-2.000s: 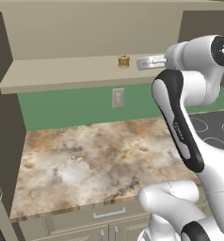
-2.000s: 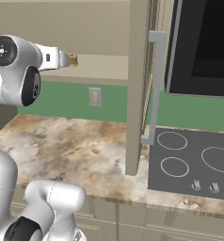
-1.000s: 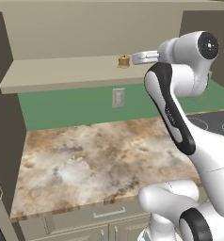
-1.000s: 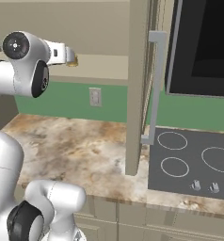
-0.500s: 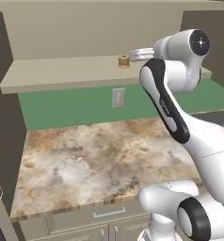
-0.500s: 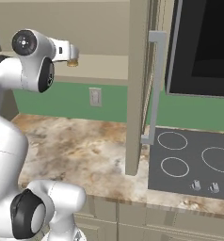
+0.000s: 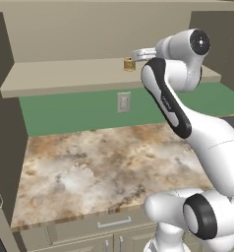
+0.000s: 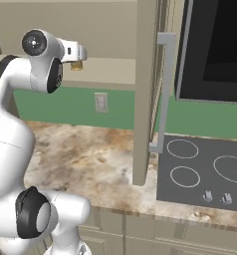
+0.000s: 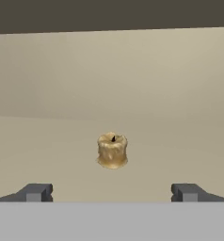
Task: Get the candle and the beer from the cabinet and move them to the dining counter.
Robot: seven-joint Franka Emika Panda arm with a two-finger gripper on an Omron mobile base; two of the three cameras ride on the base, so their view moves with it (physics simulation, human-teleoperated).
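The candle [image 9: 112,150] is a small squat golden-brown lump with a dark wick. It stands upright on the plain beige shelf [image 7: 65,78] of the open cabinet. In the hand view it sits centred ahead of my gripper [image 9: 112,193], whose two dark fingertips [image 9: 36,192] stand wide apart with nothing between them. From the left base the gripper [image 7: 132,57] hovers right beside the candle [image 7: 128,64], just short of it. From the right base the candle [image 8: 77,65] peeks out under the hand [image 8: 80,56]. The beer and the dining counter are out of view.
Below the shelf lie a marbled stone worktop [image 7: 99,162] and a green back wall with a white socket plate [image 7: 123,102]. An open cabinet door with a long grey handle [image 8: 163,89] stands to the right, beside a black oven [image 8: 215,50] and cooktop [image 8: 200,169].
The arm has swung left and reached in over the shelf, bringing the hand up close to the candle. The jaws have stayed open. The candle has not moved.
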